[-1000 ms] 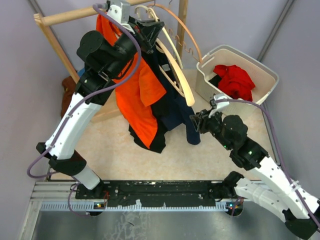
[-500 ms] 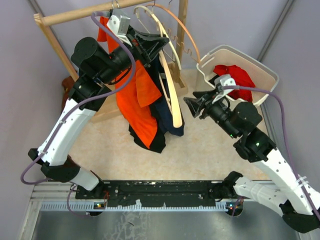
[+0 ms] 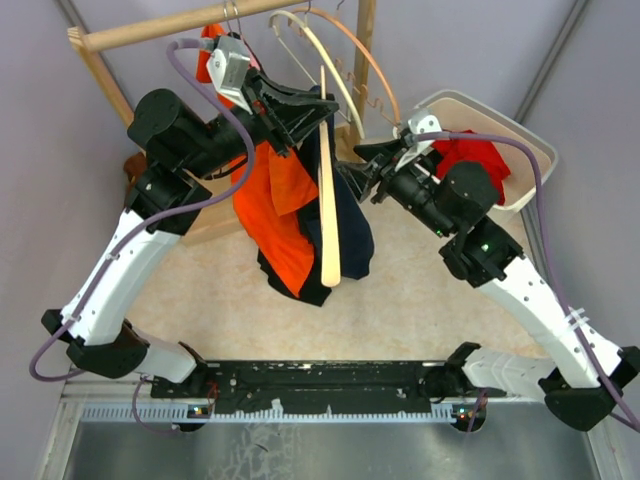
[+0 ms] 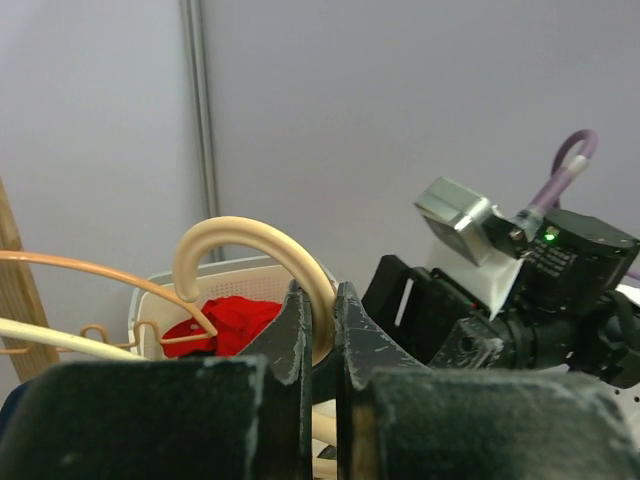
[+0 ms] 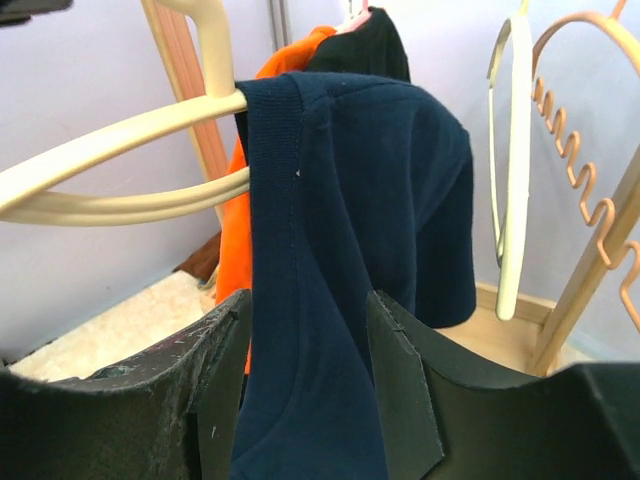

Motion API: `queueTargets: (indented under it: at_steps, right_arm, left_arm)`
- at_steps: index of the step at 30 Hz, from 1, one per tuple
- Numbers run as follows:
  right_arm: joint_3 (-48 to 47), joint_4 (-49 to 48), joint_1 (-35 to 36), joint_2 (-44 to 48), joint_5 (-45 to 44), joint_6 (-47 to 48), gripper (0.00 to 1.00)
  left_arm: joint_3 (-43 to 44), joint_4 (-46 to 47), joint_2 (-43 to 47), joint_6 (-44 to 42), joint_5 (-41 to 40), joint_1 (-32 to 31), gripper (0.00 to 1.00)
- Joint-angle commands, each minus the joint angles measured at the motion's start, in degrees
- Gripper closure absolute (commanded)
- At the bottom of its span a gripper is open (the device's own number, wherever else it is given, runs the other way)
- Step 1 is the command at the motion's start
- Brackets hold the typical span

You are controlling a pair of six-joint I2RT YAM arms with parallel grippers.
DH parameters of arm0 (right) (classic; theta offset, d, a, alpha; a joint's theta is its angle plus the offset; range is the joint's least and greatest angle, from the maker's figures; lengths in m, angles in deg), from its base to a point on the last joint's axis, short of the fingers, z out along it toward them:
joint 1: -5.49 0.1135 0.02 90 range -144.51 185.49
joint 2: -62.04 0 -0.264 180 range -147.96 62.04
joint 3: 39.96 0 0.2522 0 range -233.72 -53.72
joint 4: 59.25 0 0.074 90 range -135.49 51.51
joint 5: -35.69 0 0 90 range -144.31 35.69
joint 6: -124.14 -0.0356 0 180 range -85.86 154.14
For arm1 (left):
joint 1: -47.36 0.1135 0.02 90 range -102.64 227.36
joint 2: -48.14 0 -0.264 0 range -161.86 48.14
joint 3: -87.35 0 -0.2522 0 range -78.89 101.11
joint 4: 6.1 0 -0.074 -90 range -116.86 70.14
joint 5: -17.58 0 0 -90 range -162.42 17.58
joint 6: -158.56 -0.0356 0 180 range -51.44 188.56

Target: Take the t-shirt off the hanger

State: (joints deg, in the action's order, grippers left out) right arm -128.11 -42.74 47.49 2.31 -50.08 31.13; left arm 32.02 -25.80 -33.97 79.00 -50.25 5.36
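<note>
Task item: navy t-shirt (image 5: pixel 370 200), draped over one arm of the cream hanger (image 5: pixel 110 150). It hangs mid-scene between the two arms, left of the basket (image 3: pixel 520 135).
Appearance: dark navy with a stitched collar band at the hanger's arm. One short sleeve falls to the right and the body hangs in loose folds.
Left gripper (image 4: pixel 320 335): fingers together, clamped on the cream hanger's hook.
Right gripper (image 5: pixel 305 385): fingers (image 5: pixel 215 380) apart with navy cloth hanging between them. Contact cannot be told.
Top view alone: wooden rail (image 3: pixel 150 30) at the far left and both arms entire. The cream hanger is lifted off the rail, its bar running near to far.
Left wrist view alone: the pinch on the hook, seen close.
Right wrist view alone: the collar seam and the gap between the fingers.
Hangers: at least four, the cream one held plus a white hanger (image 5: pixel 512 150), a peach scalloped hanger (image 5: pixel 600 14) and at least one holding the orange and black garments.
Garments: four, the navy one plus an orange shirt (image 3: pixel 270 215), a black garment (image 5: pixel 375 35) and a red garment (image 3: pixel 485 150) in the basket.
Baskets: one, far right.
</note>
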Motion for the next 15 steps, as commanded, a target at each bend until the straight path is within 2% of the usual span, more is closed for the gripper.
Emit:
queueTargets:
  at_steps: [1, 6, 12, 15]
  right_arm:
    - [-3.8, -4.8, 0.4, -1.5, 2.8, 0.0, 0.51]
    - [-5.0, -5.8, 0.4, -3.7, 4.2, -1.1, 0.53]
    - [-5.4, -7.1, 0.4, -4.6, 1.4, -1.8, 0.69]
    - [-5.9, -6.8, 0.4, -5.4, 0.4, -1.6, 0.69]
  left_arm:
    - [0.0, 5.4, 2.1, 1.3, 4.3, 0.2, 1.0]
    - [-1.0, 5.9, 2.6, 1.9, 5.9, 0.2, 1.0]
    - [-1.8, 6.1, 3.5, 2.7, 8.2, 0.2, 1.0]
    - [-1.6, 6.0, 3.9, 3.1, 10.6, 0.2, 1.0]
